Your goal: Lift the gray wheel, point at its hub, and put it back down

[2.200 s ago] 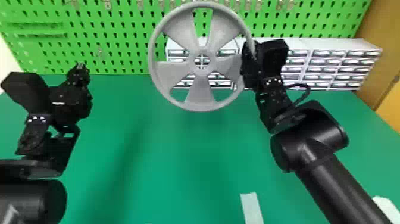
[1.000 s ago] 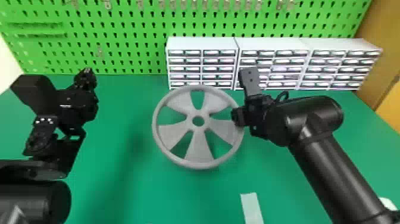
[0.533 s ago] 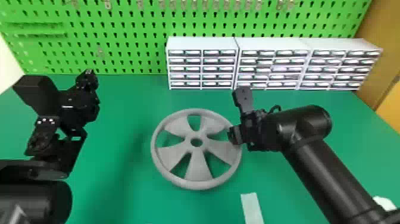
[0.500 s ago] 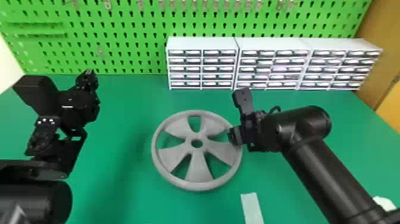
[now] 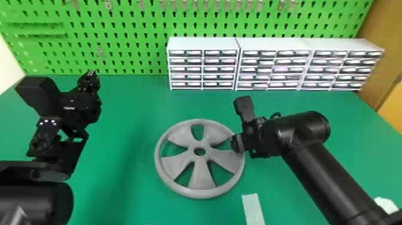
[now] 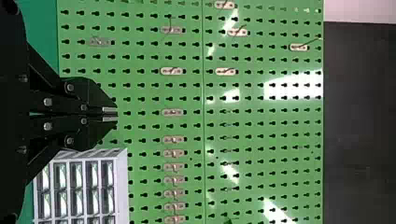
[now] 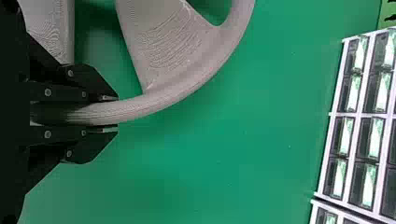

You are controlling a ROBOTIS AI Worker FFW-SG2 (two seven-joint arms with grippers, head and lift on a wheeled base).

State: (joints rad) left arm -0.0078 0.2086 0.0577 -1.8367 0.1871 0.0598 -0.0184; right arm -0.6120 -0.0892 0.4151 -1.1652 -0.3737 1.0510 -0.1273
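Right claw [image 7: 116, 114] parted rim-wide, gripping gray wheel [image 5: 202, 178] | wheel flat on surface [image 5: 125, 203], hub [image 5: 191, 152] at claw's 9 o'clock | left claw [image 6: 117, 115] closed, empty, farther | likely release toward 3 o'clock

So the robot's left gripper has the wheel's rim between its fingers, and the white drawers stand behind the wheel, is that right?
Not quite: it is the right gripper that has the wheel's rim between its fingers, as the right wrist view shows. The drawers do stand behind the wheel.
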